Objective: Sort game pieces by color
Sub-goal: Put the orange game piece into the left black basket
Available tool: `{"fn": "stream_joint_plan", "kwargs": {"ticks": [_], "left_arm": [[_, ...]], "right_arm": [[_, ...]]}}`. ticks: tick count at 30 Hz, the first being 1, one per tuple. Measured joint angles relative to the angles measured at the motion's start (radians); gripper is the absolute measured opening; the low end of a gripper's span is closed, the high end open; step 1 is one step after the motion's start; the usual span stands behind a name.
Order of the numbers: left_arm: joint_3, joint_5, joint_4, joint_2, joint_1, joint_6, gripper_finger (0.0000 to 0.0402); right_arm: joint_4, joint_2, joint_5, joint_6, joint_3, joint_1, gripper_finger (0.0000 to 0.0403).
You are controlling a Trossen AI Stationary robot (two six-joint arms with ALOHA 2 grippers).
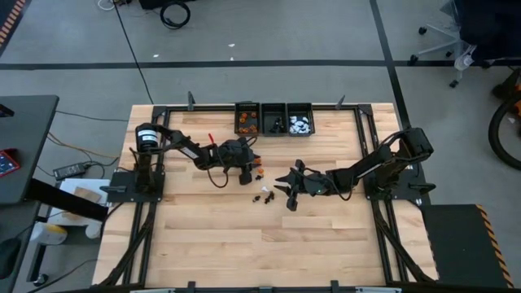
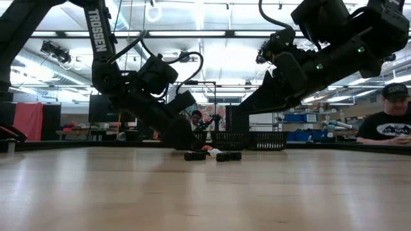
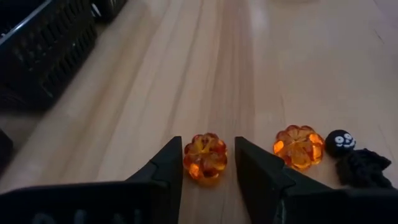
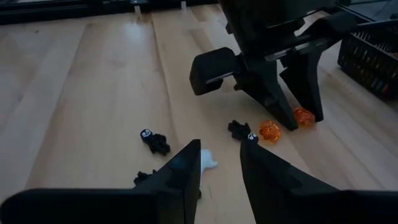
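My left gripper (image 3: 208, 168) is open and low over the table, its fingertips on either side of an orange pumpkin-shaped piece (image 3: 205, 155) lying on the wood. A second orange piece (image 3: 298, 147) and a black skull piece (image 3: 340, 142) lie just outside one finger. The right wrist view shows this gripper (image 4: 297, 115) from the front, with the orange piece (image 4: 303, 116) between its tips. My right gripper (image 4: 219, 165) is open and points at a white piece (image 4: 208, 160); black pieces (image 4: 155, 142) (image 4: 239, 129) lie around it. From above, the grippers (image 1: 254, 168) (image 1: 289, 189) face each other across the scattered pieces (image 1: 262, 195). My left gripper comes slanting down at the orange piece (image 3: 194, 163), one finger (image 3: 171, 165) right beside it and a narrow gap showing at the other finger. Whether either finger touches it, I cannot tell. The piece lies flat on the table.
Three small black bins stand in a row at the table's far edge (image 1: 247, 119) (image 1: 274, 119) (image 1: 300, 119), holding orange, black and white pieces in turn. One bin wall (image 3: 43, 50) is close beside my left gripper. A seated person (image 2: 392, 122) shows beyond the table.
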Motion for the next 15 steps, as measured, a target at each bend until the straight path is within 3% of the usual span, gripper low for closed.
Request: {"fn": "stream_joint_plan", "kwargs": {"ticks": [10,15], "left_arm": [[-0.002,0.037,0.008,0.000,0.001,0.010,0.0058],[-0.003,0.059,0.006,-0.007,0.001,-0.002,0.0048]], "right_arm": [[-0.001,0.000,-0.005,0.000,0.000,0.000,0.0118],[-0.081,-0.011,-0.081,0.031,0.001,-0.003,0.0118]]}}
